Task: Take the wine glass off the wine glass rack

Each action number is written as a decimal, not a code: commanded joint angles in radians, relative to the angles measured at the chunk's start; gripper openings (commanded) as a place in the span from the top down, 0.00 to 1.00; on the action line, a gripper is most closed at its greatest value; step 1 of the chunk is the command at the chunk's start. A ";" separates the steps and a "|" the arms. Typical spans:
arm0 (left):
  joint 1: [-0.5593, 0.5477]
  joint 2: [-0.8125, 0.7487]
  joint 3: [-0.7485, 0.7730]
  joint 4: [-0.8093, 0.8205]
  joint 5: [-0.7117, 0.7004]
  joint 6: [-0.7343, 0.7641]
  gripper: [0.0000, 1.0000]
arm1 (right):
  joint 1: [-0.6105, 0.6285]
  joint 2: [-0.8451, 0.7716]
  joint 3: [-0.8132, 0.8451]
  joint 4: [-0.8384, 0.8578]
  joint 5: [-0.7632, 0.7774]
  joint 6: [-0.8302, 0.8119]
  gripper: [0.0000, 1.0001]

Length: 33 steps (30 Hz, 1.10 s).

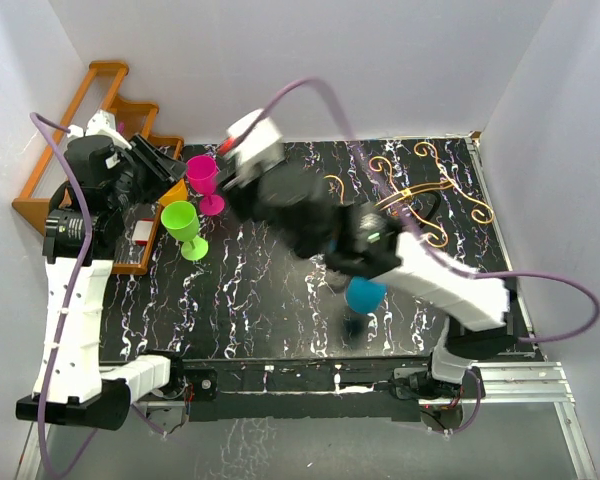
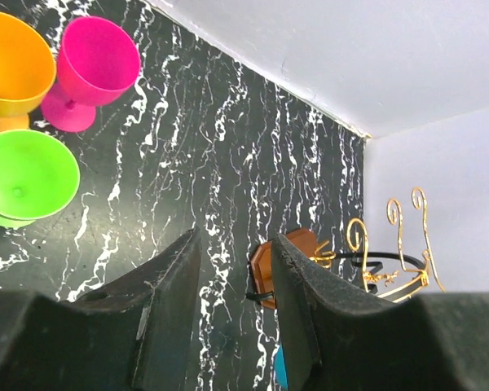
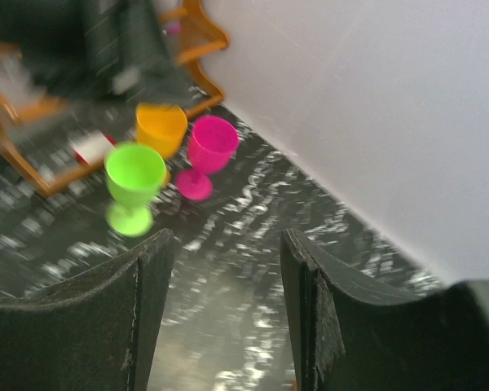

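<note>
Left gripper [image 2: 236,240] and right gripper [image 3: 226,244] gape empty; right arm [image 1: 440,280] half-hides the blurred wine glass [image 1: 366,297]; wine glass rack [image 1: 412,193] stretches left-right.

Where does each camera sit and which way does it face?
Top external: above and behind the bases, looking down on the black marbled table; left arm and right arm show.
Left wrist: faces the wine glass rack and far wall; left gripper shows.
Right wrist: faces the wooden shelf; right gripper shows.
Both wrist views share the green glass, orange glass and pink glass.
</note>
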 commanded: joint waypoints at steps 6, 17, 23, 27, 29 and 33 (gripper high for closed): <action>-0.035 0.029 -0.038 0.036 0.092 -0.047 0.61 | -0.261 -0.611 -0.584 -0.028 -0.577 0.974 0.52; -0.124 0.078 -0.052 0.046 0.082 -0.035 0.61 | -0.262 -0.966 -1.016 -0.042 -0.429 1.367 0.56; -0.135 0.073 -0.068 0.037 0.054 -0.020 0.61 | -0.266 -1.046 -1.086 -0.218 -0.281 1.574 0.56; -0.141 0.080 -0.065 0.035 0.043 -0.011 0.61 | -0.291 -1.031 -1.043 -0.370 -0.210 1.646 0.57; -0.142 0.085 -0.059 0.036 0.038 -0.007 0.61 | -0.309 -1.029 -1.022 -0.442 -0.187 1.677 0.57; -0.145 0.094 -0.053 0.039 0.027 -0.001 0.61 | -0.346 -1.018 -0.996 -0.556 -0.188 1.703 0.59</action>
